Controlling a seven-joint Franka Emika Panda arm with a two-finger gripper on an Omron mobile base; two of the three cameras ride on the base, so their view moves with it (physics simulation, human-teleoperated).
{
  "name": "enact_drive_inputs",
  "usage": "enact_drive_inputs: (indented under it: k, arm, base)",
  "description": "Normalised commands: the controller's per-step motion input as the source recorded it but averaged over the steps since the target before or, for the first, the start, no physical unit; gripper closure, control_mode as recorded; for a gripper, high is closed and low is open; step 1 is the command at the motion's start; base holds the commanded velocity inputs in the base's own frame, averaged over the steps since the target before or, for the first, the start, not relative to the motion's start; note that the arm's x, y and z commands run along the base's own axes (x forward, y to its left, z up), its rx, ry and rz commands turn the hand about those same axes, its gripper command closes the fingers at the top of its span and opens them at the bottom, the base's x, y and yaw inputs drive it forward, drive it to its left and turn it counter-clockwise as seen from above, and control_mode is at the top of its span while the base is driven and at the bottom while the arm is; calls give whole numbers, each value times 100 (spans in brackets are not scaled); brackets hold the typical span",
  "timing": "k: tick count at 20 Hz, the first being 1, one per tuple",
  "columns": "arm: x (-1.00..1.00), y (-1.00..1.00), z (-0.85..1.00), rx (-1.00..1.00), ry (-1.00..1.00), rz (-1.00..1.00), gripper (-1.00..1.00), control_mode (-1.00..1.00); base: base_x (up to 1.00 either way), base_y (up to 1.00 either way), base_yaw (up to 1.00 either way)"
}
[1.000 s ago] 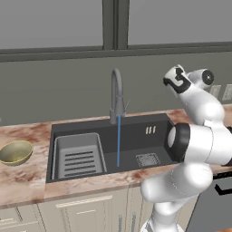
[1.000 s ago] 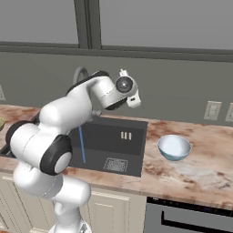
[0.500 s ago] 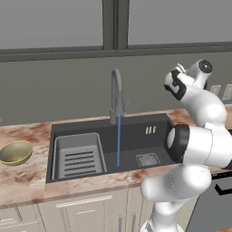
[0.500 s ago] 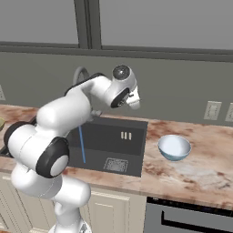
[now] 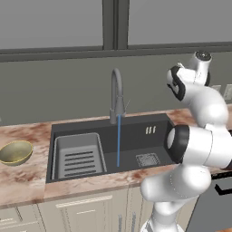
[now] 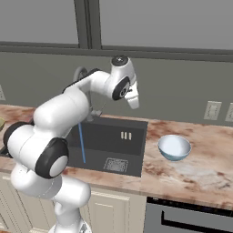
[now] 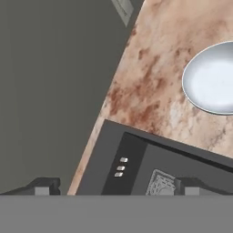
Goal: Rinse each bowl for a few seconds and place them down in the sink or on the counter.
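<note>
A pale blue bowl (image 6: 174,147) with a whitish inside sits upright on the counter (image 6: 200,170) right of the sink (image 6: 136,125). In the hand view the same bowl (image 7: 214,79) lies at the upper right. My gripper (image 6: 133,100) hangs high over the sink's back right corner, left of that bowl and well apart from it. Its dark fingertips (image 7: 43,186) stand wide apart, so the gripper (image 7: 116,189) is open and empty. An olive-gold bowl (image 5: 16,152) rests on the counter (image 5: 22,181) left of the sink (image 5: 90,127).
The grey gooseneck faucet (image 5: 117,97) runs a thin blue stream of water (image 5: 118,140) into the basin, between the ribbed drying tray (image 5: 78,156) and the square drain (image 5: 148,159). Wall outlets (image 6: 210,110) sit behind the right counter. An oven front (image 6: 191,218) is below it.
The hand has swung a little to the right and upward and the wrist has turned. Both bowls stay where they were, and the water keeps running.
</note>
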Motion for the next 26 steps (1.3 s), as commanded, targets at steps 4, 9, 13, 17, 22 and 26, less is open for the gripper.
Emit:
enact_drive_inputs:
  k: [4,9,13,17,22,26]
  arm:
    - [-31,-13,2,0,15,-2,-100,-100]
    - [-41,-7,0,0,12,-1,-100,-100]
    - [-56,0,0,-1,9,1,-100,-100]
    - [-57,0,1,-2,5,4,-100,-100]
    - [-44,0,0,-4,3,7,-100,-100]
    - [-33,0,-1,-5,0,10,-100,-100]
  base:
    - [0,0,0]
    - [0,0,0]
    - [0,0,0]
    - [0,0,0]
    - [0,0,0]
    - [0,0,0]
